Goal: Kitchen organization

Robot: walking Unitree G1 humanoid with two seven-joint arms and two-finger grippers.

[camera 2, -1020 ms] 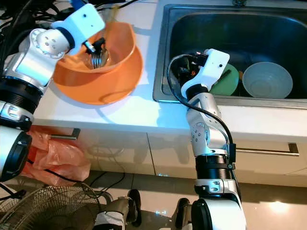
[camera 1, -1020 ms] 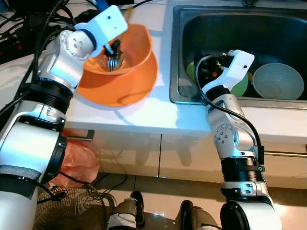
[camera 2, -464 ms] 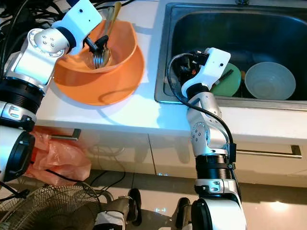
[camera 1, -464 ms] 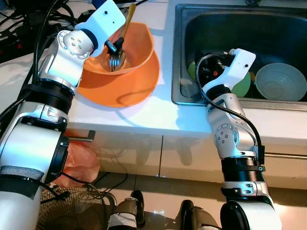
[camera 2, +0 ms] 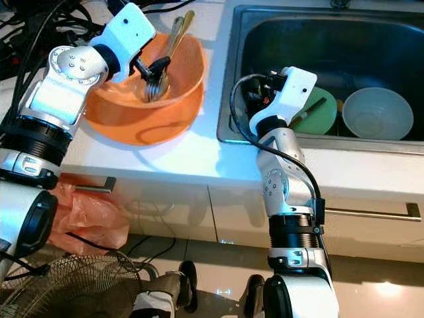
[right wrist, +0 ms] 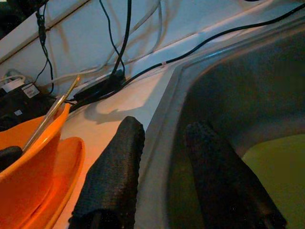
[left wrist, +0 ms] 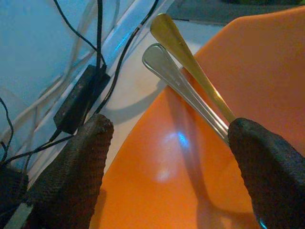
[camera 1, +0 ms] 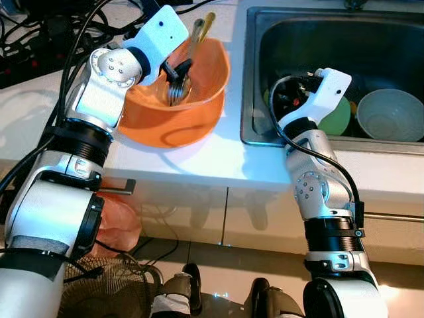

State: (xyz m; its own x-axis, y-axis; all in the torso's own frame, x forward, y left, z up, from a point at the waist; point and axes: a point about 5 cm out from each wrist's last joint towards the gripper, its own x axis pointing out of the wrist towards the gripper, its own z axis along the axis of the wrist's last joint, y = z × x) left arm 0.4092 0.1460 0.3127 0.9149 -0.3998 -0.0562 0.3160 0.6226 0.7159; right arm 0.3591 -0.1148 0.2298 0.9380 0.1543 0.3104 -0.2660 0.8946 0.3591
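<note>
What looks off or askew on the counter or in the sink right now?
The orange bowl sits tilted inside an orange plate, cutlery leaning out over its rim, with the left pincer reaching in. A utensil lies across the green plate in the sink. No spills visible.

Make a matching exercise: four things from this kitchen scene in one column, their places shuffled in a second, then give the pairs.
Things
1. gold-handled utensil
2. pale bowl
3. green plate
4. pink plastic bag

Places
A. in the sink, farthest toward the robot's right
B. against the cabinet front below the counter
C. leaning in the orange bowl
D. in the sink, beside the right end effector

Pairs: 1-C, 2-A, 3-D, 4-B
</note>
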